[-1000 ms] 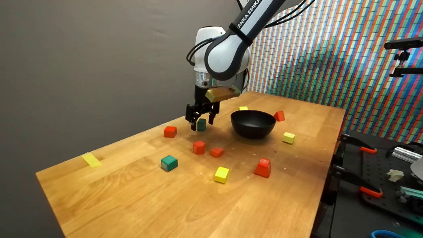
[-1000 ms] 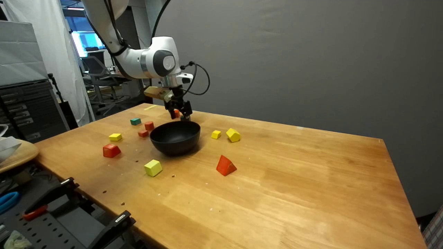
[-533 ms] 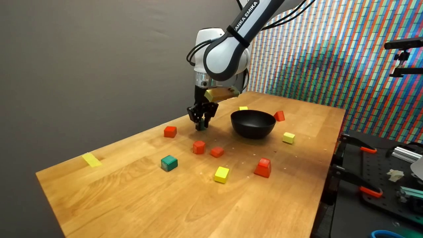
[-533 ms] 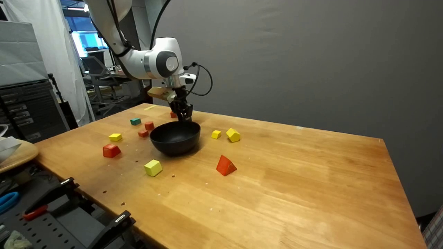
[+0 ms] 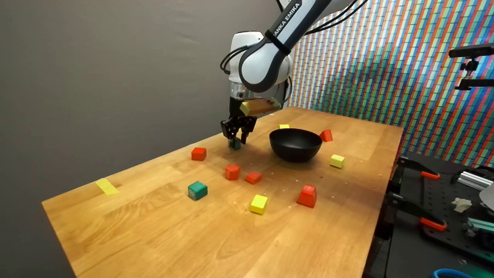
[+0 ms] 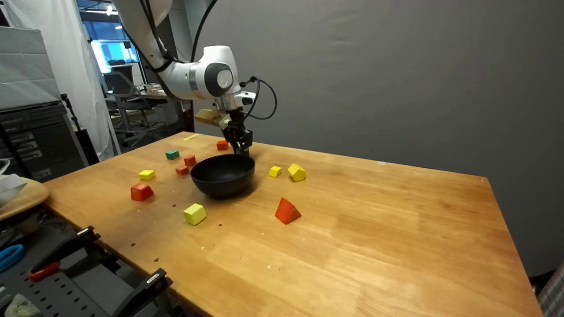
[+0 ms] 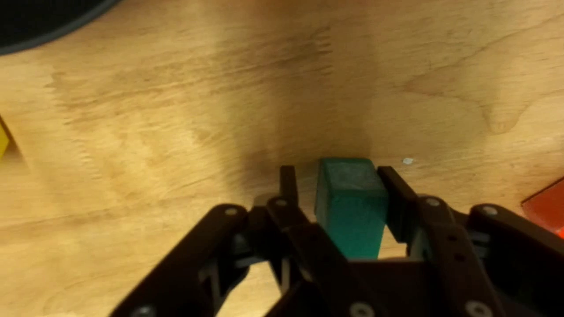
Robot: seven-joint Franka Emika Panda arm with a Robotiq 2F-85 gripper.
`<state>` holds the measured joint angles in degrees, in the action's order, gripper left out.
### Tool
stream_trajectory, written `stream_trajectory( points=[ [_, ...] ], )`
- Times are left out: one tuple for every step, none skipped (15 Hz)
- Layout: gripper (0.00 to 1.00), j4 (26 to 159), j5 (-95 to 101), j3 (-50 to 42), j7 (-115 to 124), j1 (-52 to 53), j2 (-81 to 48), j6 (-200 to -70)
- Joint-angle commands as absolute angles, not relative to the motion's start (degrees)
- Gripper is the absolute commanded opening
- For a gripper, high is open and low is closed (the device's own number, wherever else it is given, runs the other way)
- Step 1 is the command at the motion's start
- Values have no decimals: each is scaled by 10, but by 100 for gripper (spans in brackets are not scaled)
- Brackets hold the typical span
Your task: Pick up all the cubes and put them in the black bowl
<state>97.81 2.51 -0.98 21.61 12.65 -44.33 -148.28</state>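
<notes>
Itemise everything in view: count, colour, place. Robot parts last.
table: 1, brown, centre
bowl: 1, black, on table
red blocks: 5, red, on table
yellow blocks: 4, yellow, on table
green blocks: 2, green, one on table, one between jaws
strip: 1, yellow, near table edge
clamps: 2, black and orange, beside table
camera-like device: 1, black, frame edge
backdrop: 1, multicoloured, behind table
wall: 1, grey, behind table
curtain: 1, white, background
drawer unit: 1, dark, background
chair: 1+, dark, background
clutter: several, mixed, beside table
arm: 1, mostly white, over table
gripper: 1, black, closing, on arm
</notes>
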Motion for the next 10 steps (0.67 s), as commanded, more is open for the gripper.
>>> stream_trajectory(
  points=[
    [18, 938, 13, -15, 217, 130, -460, -1457],
    [13, 928, 13, -15, 217, 130, -463, -1451],
    [18, 922, 13, -14, 216, 129, -463, -1446],
    [19, 920, 11, -11, 212, 127, -459, -1441],
    [19, 925, 7, -1, 197, 120, -441, -1417],
    [19, 935, -3, 12, 179, 108, -421, -1389],
    [19, 964, -16, 30, 151, 93, -377, -1347],
    [19, 995, -17, 32, 134, 88, -339, -1313],
    [19, 1008, -15, 29, 132, 89, -320, -1287],
    [19, 1025, -15, 27, 133, 87, -293, -1259]
  ],
)
